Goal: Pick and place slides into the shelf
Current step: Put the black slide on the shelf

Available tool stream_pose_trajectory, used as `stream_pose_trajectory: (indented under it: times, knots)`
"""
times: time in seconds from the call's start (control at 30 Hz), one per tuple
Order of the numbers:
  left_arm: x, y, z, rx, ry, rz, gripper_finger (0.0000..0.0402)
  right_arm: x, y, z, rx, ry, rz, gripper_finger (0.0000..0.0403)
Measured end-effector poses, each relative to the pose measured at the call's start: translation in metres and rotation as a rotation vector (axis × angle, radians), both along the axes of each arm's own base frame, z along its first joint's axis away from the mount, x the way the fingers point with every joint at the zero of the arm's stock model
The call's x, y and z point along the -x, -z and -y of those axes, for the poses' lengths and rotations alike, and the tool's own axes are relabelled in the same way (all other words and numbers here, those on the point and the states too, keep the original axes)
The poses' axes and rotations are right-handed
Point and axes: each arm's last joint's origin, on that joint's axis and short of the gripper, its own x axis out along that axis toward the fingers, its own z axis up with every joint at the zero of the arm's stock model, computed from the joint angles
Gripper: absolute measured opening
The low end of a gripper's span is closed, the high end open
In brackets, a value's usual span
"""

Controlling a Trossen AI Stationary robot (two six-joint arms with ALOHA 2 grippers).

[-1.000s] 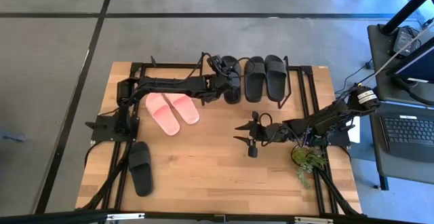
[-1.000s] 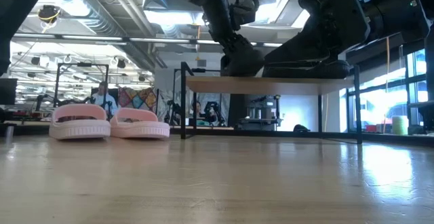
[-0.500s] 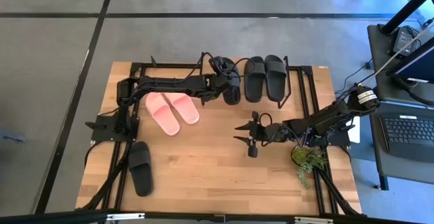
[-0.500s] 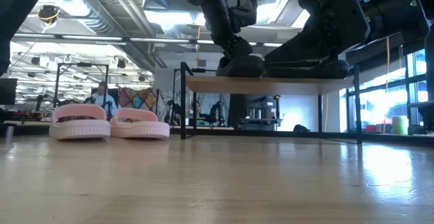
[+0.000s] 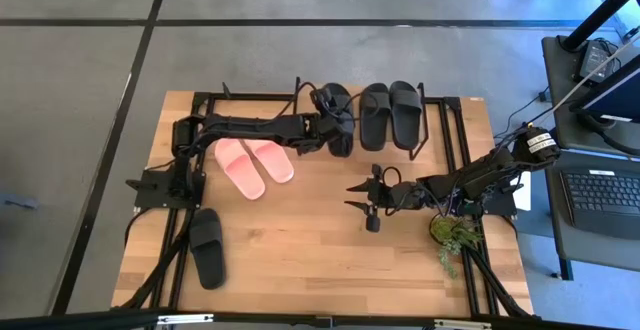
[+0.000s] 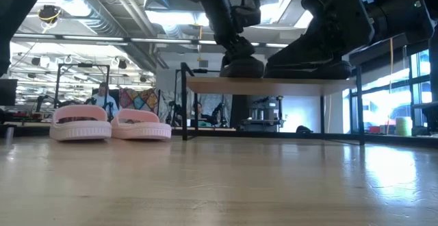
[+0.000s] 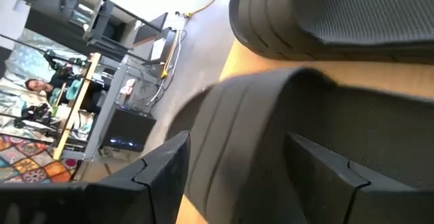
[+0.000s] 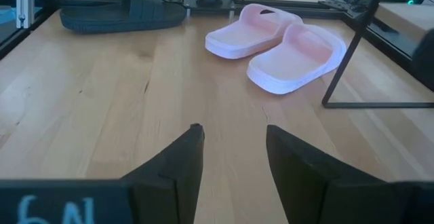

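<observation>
My left gripper reaches over the shelf at the table's far side and has a black slide between its fingers; the wrist view shows that slide filling the gap. Two more black slides lie flat on the shelf board to its right. The pink pair rests sole-down on the table left of the shelf, also showing as pink slides in the right wrist view. One black slide lies near the table's near left corner. My right gripper waits open, mid-table. My left gripper is part open around the black slide at its near end, one finger outside the ribbed sole edge and the other over the footbed. It comes slanting down from the table's left. The slide lies flat on the shelf board.
A small green plant stands near the table's right edge behind my right arm. The shelf's thin black legs stand on the table beside the pink pair. Bare wood lies between the pink pair and the right gripper. A person shows in the room behind.
My left gripper has come down and set the black slide on the shelf board: a second ago the slide hung tilted just above the board, now it lies flat on it beside the other two. The gripper has also drawn slightly toward the table's left.
</observation>
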Motion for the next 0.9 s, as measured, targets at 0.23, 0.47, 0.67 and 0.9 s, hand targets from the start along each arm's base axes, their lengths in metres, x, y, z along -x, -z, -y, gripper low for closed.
stream_pose_trajectory:
  times: [0.23,0.47,0.67,0.9]
  knots:
    - [0.000,-0.001,0.001,-0.002,0.000,0.004,0.0228,0.000,0.000,0.000,-0.001,0.000,0.000,0.0162]
    - [0.001,-0.005,-0.001,-0.002,-0.003,-0.002,0.0228,0.000,0.000,0.000,-0.002,0.000,0.000,0.0162]
    - [0.002,-0.019,0.000,0.044,0.034,-0.028,0.0228,0.000,0.000,0.000,-0.002,0.000,0.000,0.0162]
    - [0.002,-0.026,-0.002,0.131,0.093,-0.015,0.0228,0.000,0.000,0.000,-0.020,0.007,0.002,0.0162]
